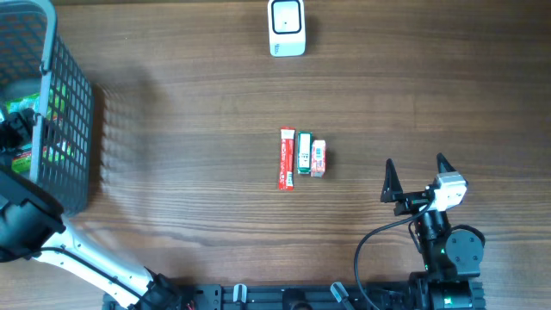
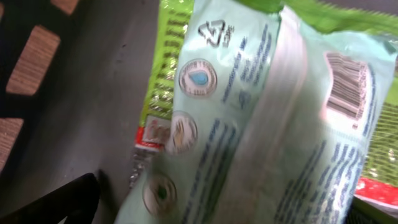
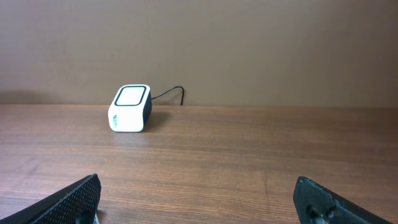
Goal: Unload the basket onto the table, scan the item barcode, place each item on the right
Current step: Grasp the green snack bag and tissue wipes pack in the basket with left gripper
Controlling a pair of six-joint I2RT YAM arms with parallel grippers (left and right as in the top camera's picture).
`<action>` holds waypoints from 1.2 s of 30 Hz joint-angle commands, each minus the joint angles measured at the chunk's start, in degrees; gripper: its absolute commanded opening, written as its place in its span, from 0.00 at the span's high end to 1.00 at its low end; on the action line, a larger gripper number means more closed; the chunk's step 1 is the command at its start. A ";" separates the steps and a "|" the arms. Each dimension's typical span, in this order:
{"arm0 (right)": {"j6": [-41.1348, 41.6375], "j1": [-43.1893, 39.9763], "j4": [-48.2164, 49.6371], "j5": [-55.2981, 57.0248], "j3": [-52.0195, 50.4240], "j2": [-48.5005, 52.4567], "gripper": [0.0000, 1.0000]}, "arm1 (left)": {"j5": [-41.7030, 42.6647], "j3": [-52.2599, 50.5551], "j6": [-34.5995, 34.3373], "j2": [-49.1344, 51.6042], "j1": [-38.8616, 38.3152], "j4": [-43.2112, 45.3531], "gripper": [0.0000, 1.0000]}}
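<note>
Table (image 1: 172,103), wood-grain, w/ scanner (image 1: 287,27) nr far edge, brown wall (image 3: 249,50) behind.

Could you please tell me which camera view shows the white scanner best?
The right wrist view: the scanner stands unobstructed, showing its window face, side and cable. Overhead shows it small, from above only. The left wrist view shows only green packets in the basket.

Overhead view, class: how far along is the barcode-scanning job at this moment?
Partway, probably: three small packets lie side by side mid-table. In hand: the left arm's open fingers hover over a pale green plastic packet inside the grey mesh basket, nothing gripped. Left: lift it and show its barcode to the white box scanner.
</note>
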 commanded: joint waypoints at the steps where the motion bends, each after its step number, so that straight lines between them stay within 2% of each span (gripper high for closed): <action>1: -0.48 -0.20 0.33 -0.87 -0.04 -0.11 0.00 | 4.50 -3.74 -1.18 0.42 1.18 1.20 0.00; 5: -0.50 -0.20 0.33 -0.87 -0.04 -0.11 0.00 | 8.00 -3.78 -1.18 3.34 1.11 0.15 0.01; 8: -0.50 -0.20 0.33 -0.87 -0.04 -0.11 0.00 | 8.46 -3.78 -1.20 4.50 1.14 -0.85 0.09; 10: -0.48 -0.20 0.33 -0.87 -0.04 -0.11 0.00 | 9.16 -3.78 -1.18 4.63 1.11 -1.25 0.27; 11: -0.50 -0.20 0.33 -0.87 -0.04 -0.11 0.00 | 10.54 -3.78 -1.20 4.61 1.11 -1.25 0.39; 12: -0.50 -0.20 0.33 -0.87 -0.04 -0.11 0.00 | 11.58 -3.78 -1.20 4.61 1.11 -1.27 0.46; 13: -0.48 -0.20 0.33 -0.87 -0.04 -0.11 0.00 | 12.35 -3.78 -1.20 4.61 1.11 -1.42 0.47; 15: -0.50 -0.20 0.33 -0.87 -0.04 -0.11 0.00 | 12.50 -3.78 -1.20 4.61 1.11 -1.77 0.44; 19: -0.50 -0.20 0.33 -0.87 -0.04 -0.11 0.00 | 12.59 -3.78 -1.20 4.61 1.07 -2.19 0.44; 21: -0.50 -0.20 0.33 -0.87 -0.04 -0.11 0.00 | 14.47 -3.78 -1.20 4.61 1.07 -2.38 0.44; 23: -0.48 -0.20 0.33 -0.87 -0.04 -0.11 0.00 | 18.84 -3.78 -1.20 4.61 1.07 -2.40 0.41; 24: -0.48 -0.20 0.33 -0.87 -0.04 -0.11 0.00 | 20.33 -3.78 -1.20 4.61 1.07 -2.58 0.35; 26: -0.48 -0.20 0.33 -0.87 -0.04 -0.11 0.00 | 21.75 -3.76 -1.20 4.59 1.07 -2.67 0.14; 28: -0.52 -0.20 0.33 -0.87 -0.04 -0.11 0.00 | 21.70 -3.54 -1.16 4.17 1.07 -3.19 0.07; 31: -0.50 -0.20 0.33 -0.87 -0.04 -0.11 0.00 | 21.70 -3.56 -0.94 2.99 0.94 -3.41 0.04; 36: -0.48 -0.20 0.33 -0.87 -0.04 -0.11 0.00 | 21.22 -3.69 -0.76 2.97 -1.01 -4.31 0.08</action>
